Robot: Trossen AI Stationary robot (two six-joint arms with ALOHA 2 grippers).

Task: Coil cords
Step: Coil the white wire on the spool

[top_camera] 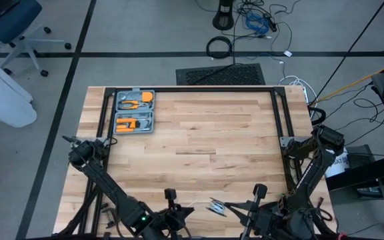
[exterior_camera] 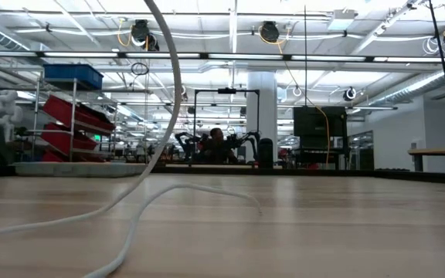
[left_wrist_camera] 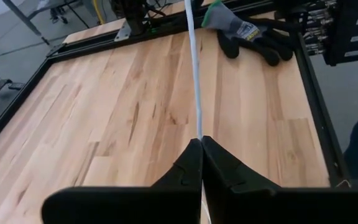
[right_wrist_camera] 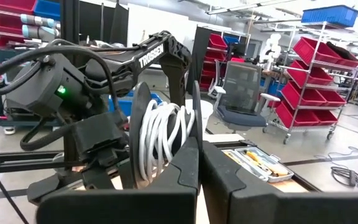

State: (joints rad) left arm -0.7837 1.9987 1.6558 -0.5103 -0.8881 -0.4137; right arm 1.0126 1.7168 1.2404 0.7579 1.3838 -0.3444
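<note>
Pinching the white cord [left_wrist_camera: 195, 81] in closed jaws, the left gripper [left_wrist_camera: 201, 144] hovers over the table [left_wrist_camera: 123, 118]; the right gripper [right_wrist_camera: 199, 149], jaws closed, grips the reel [right_wrist_camera: 160, 134].

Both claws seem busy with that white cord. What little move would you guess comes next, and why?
Probably another turn of cord onto the reel. The right gripper is shut on the reel, already partly wound, and the left gripper pinches the white cord, which still trails loose across the table.
</note>
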